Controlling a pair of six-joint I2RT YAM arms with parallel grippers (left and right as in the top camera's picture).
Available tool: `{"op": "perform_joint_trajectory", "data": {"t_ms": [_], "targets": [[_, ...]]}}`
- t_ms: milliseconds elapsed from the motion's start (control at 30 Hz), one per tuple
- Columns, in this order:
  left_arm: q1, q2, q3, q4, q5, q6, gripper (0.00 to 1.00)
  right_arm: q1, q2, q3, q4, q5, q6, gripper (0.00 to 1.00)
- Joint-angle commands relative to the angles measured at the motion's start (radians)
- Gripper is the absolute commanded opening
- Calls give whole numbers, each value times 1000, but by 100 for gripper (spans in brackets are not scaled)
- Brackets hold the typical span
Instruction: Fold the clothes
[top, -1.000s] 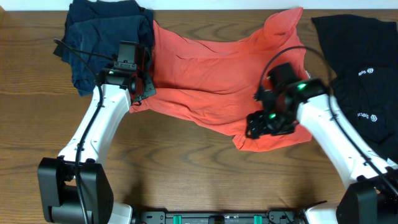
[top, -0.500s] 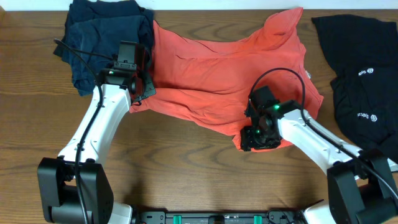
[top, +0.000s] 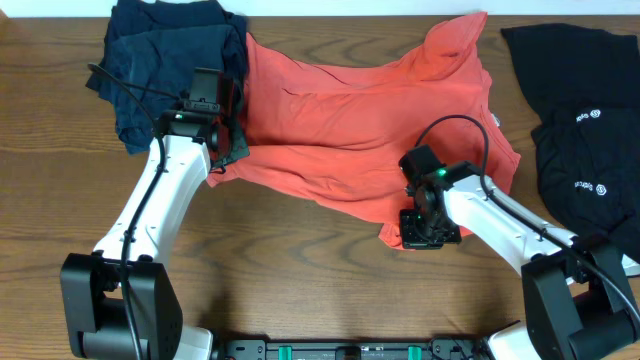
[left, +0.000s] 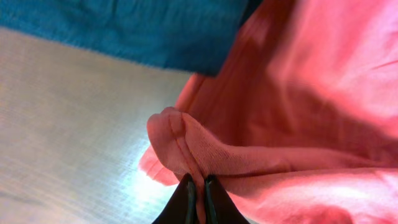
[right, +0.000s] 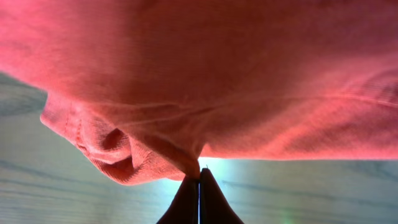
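The red shirt (top: 370, 110) lies spread on the table (top: 300, 275), in the middle and toward the far side. The left gripper (left: 198, 185) is clamped on a fold at the shirt's left edge, with cloth squeezed between its fingers. The right gripper (right: 199, 179) is pressed together on the shirt's near right corner and pinches a bit of hem. A navy pile (top: 170, 55) lies at the far left and touches the shirt. A black garment (top: 580, 110) lies at the right, near the shirt.

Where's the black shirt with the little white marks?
In the overhead view, the black shirt lies on the right side of the table, just right of the red-orange T-shirt.
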Motion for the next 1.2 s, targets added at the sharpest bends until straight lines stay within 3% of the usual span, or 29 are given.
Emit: {"op": "perform_joint_trajectory", "data": {"t_ms": [0, 533, 900, 1167], "targets": [[12, -15, 10, -53, -41, 5, 7, -32, -29, 35, -39, 24, 19, 1], [77, -214, 10, -287, -37, 5, 8, -242, -146, 391, -438, 24, -226, 1], [77, -210, 9, -259, -35, -4, 16, -264, -144, 408, -365, 24, -256, 1], [77, -181, 3, -274, 76, -3, 17, -265, -142, 408, -327, 24, -259, 1]]}}
